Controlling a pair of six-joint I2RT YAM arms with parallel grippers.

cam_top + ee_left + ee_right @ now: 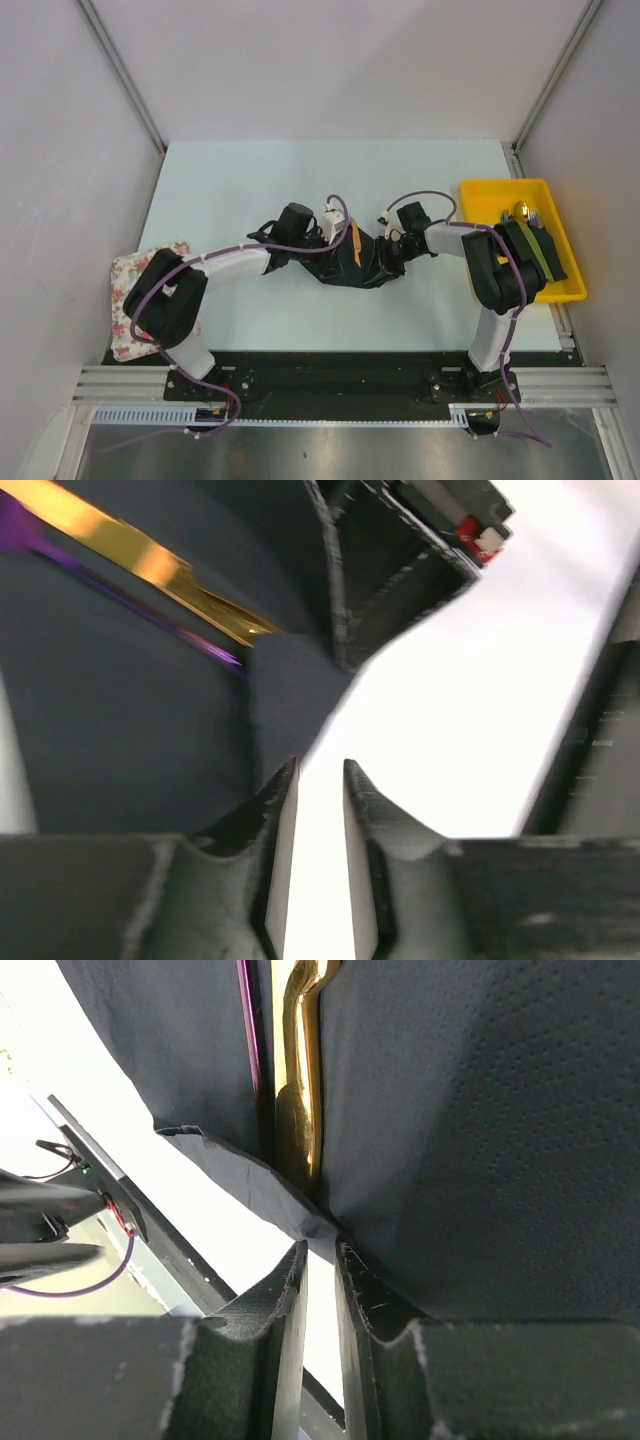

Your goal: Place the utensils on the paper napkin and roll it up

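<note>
In the middle of the table (250, 180), the left gripper (318, 767) is a little open and holds nothing. Also in the middle, the right gripper (320, 1245) touches the napkin (480, 1110); I cannot tell if it pinches. The utensils (353, 240) lie on it. I think rolling has barely begun.

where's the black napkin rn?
Top view: the paper napkin lies mid-table, between the left gripper and the right gripper, with the utensils lying on it. The yellow tray sits off to its right.
</note>
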